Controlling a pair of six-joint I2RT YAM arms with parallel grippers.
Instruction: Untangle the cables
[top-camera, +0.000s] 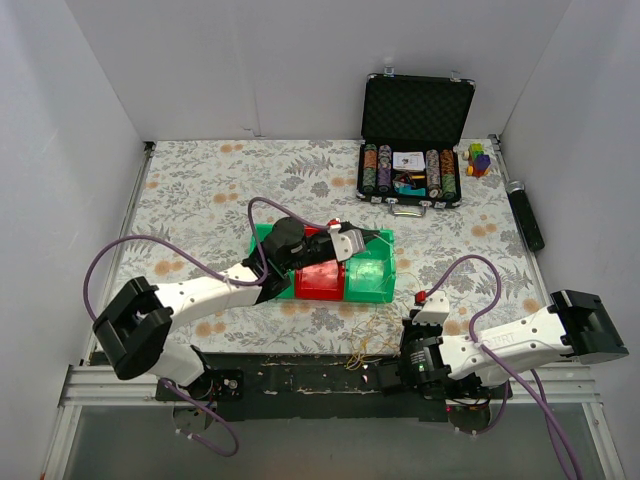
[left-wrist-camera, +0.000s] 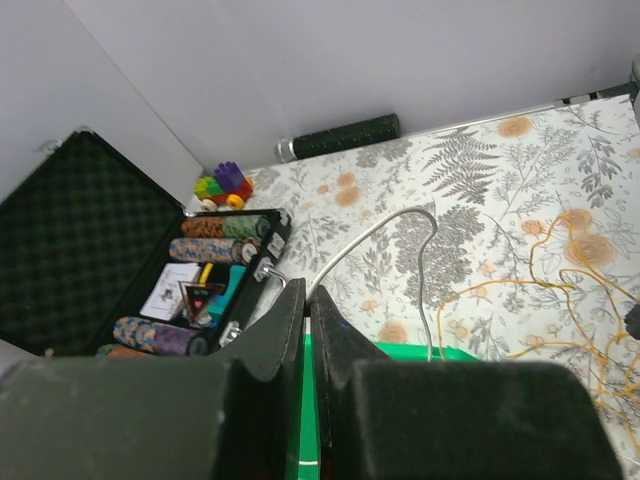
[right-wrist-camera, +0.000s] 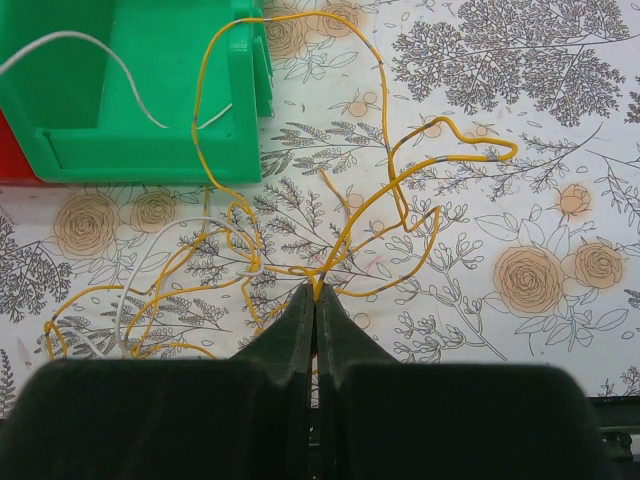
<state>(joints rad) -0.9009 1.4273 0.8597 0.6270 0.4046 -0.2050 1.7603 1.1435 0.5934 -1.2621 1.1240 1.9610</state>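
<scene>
The cables lie in loose loops on the flowered tablecloth by its front edge. The yellow cable spreads widest, and one strand climbs over the wall of the green bin. My right gripper is shut on a yellow strand at its fingertips, low at the table's front edge. A white cable arches up from inside the bin into my left gripper, which is shut on it above the green bin. More white cable lies inside that bin and curls among the yellow loops.
A red bin sits beside the green one under the left arm. An open black case of poker chips stands at the back, with toy bricks and a black cylinder to its right. White walls enclose the table.
</scene>
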